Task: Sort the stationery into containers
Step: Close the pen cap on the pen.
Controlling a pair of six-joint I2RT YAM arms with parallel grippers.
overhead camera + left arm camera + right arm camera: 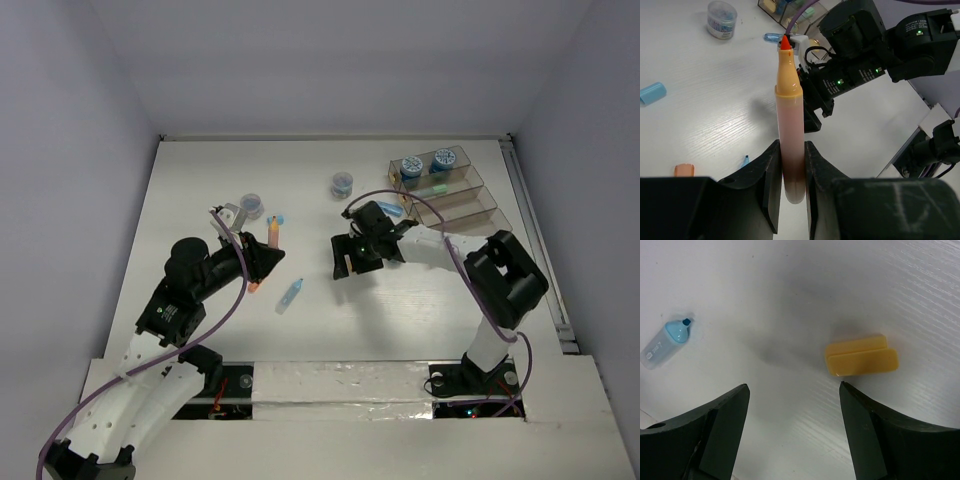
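Probably light, stiff, slick, the marker (789,100) stands tip-up, clamped low on its barrel by the left tool (791,150); the right tool (792,387) gapes over a yellow block (861,356) on the desk (765,270).

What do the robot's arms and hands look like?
Both arms mix white lower links with black joints and motor housings. The left arm and right arm each trail a loose purple cable. The left hand and right hand have broad matte-black fingers; small green lights glow on the right hand's body.
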